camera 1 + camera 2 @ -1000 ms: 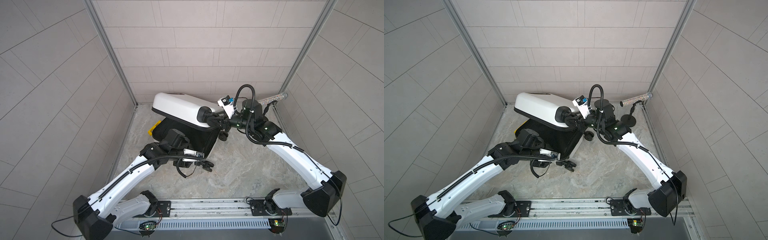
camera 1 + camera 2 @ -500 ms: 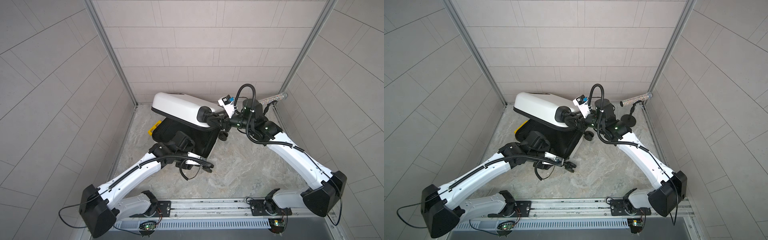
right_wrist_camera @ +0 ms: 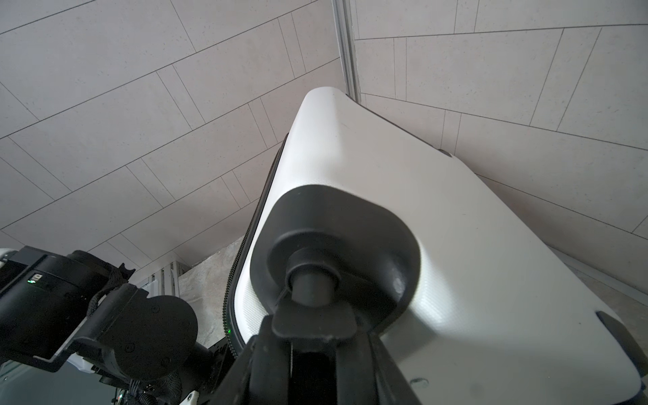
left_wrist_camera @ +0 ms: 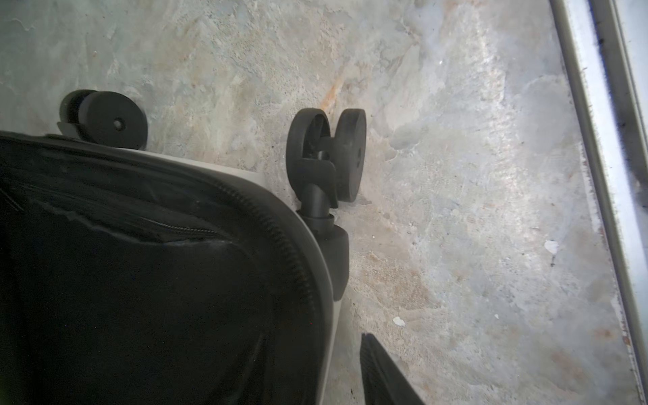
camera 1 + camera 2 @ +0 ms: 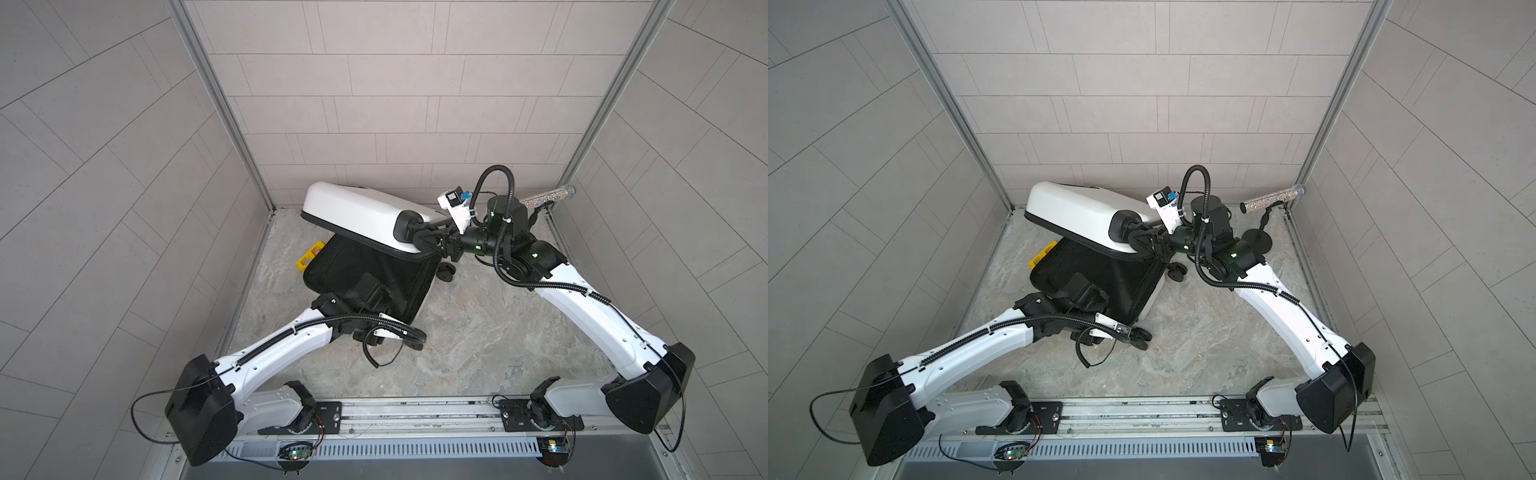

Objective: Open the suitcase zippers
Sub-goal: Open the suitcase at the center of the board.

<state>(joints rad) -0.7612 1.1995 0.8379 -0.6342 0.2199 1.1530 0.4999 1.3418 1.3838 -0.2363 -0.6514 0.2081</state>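
Had right gripper (image 5: 429,241) clamped on caster (image 3: 312,284) at open suitcase's (image 5: 353,212) three o'clock; couldn't read jaws on left gripper (image 5: 372,334) at six.

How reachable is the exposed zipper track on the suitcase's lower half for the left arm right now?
Probably yes. The left gripper sits right at the front corner of the lower half, where the zipper track lies bare, since the right gripper holds the upper shell up by its caster. Nothing lies between.

suitcase (image 5: 353,212) hard white plastic, lining (image 4: 140,298) black cloth, floor (image 4: 456,175) rough mottled stone
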